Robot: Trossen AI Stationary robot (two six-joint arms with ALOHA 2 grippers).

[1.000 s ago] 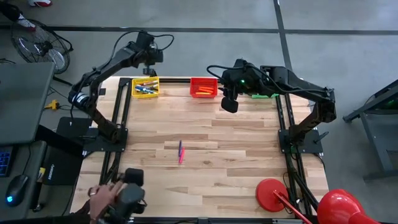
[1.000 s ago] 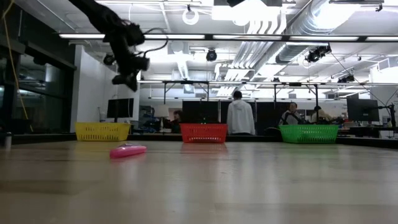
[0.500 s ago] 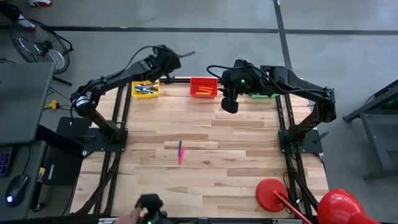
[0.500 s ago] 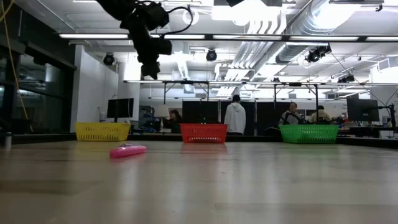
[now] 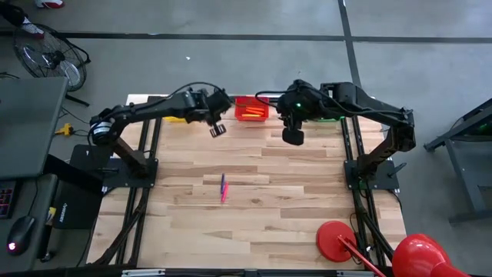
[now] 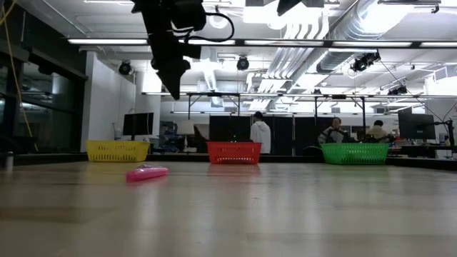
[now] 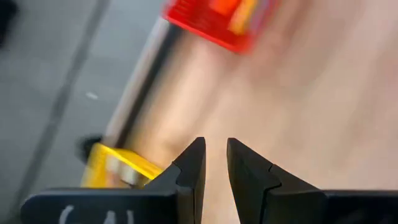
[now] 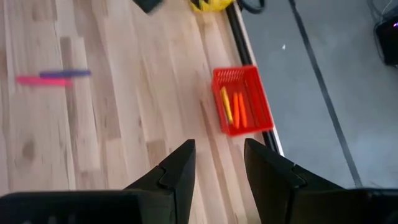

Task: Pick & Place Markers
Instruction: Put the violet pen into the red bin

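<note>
Your left gripper point(image 5: 217, 129) hangs high over the far part of the table point(image 5: 292, 223), between the yellow basket point(image 6: 118, 150) and the red basket point(image 5: 251, 108); its fingers point(image 7: 189, 168) stand a narrow slit apart with nothing between them. Your right gripper point(image 5: 293, 137) hovers just to the near right of the red basket, jaws parted wider and also empty. Two markers lie on the bare wood near mid-table, well apart from both grippers: a purple marker point(image 5: 223, 183) and a pink marker point(image 5: 224, 195), side by side and touching or nearly so. Low view gives you the pink one lying flat, in front of the basket row. Orange markers point(image 8: 237, 109) and a yellow one sit inside the red basket. The green basket point(image 6: 355, 153) shows in the low view at the far right; you cannot tell its contents. The yellow basket is mostly hidden under the left arm in the high view. People stand in the room behind the table
</note>
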